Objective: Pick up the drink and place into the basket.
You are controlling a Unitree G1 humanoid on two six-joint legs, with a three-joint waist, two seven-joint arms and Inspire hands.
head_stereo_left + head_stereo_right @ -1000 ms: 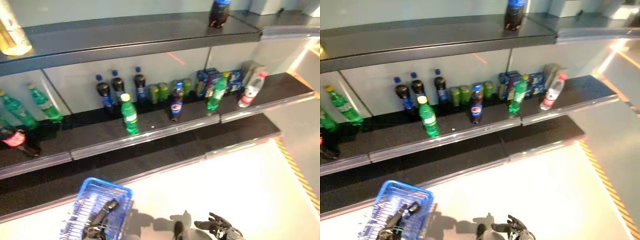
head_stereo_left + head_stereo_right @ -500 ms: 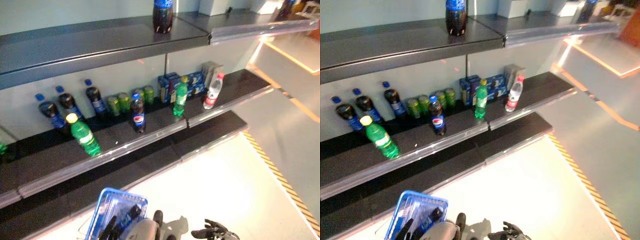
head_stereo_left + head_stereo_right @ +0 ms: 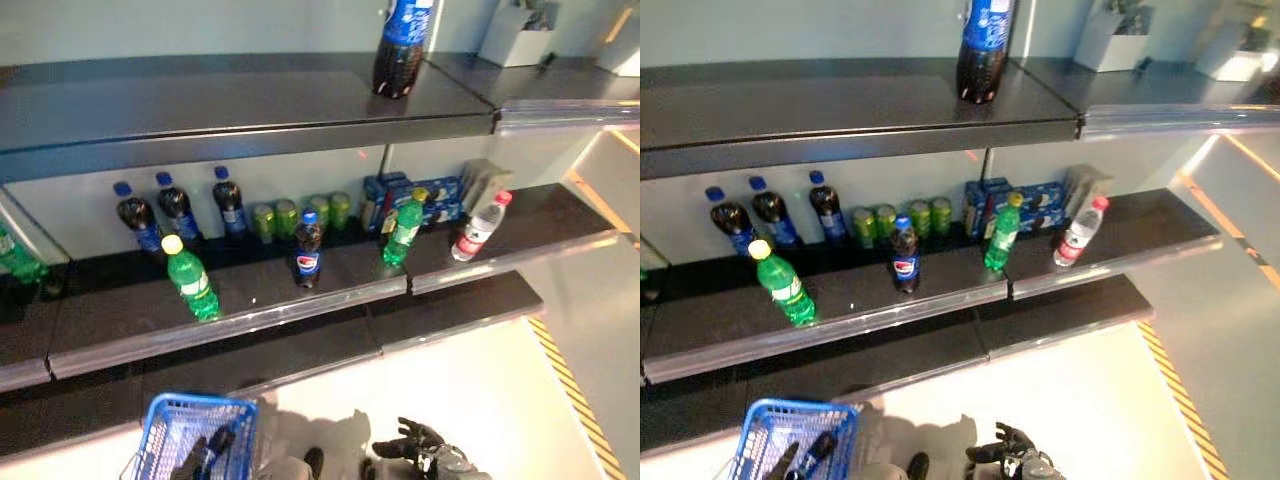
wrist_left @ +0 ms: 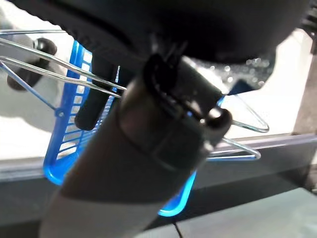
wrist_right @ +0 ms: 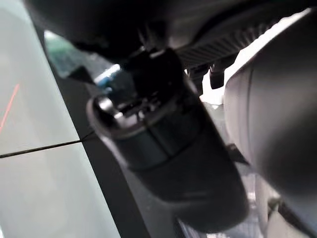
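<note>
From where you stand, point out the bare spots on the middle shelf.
Free: the front strip between the green bottle and the cola bottle, and the shelf end right of the water bottle. Crowded: the back row of dark bottles, cans and blue boxes.

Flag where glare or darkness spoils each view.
Left eye view: strong light washes out the floor below the shelves. Right eye view: the shelf edge glints. Left wrist view: the blue basket glows against a dark foreground. Right wrist view: the right robot hand darkens most of the frame.
</note>
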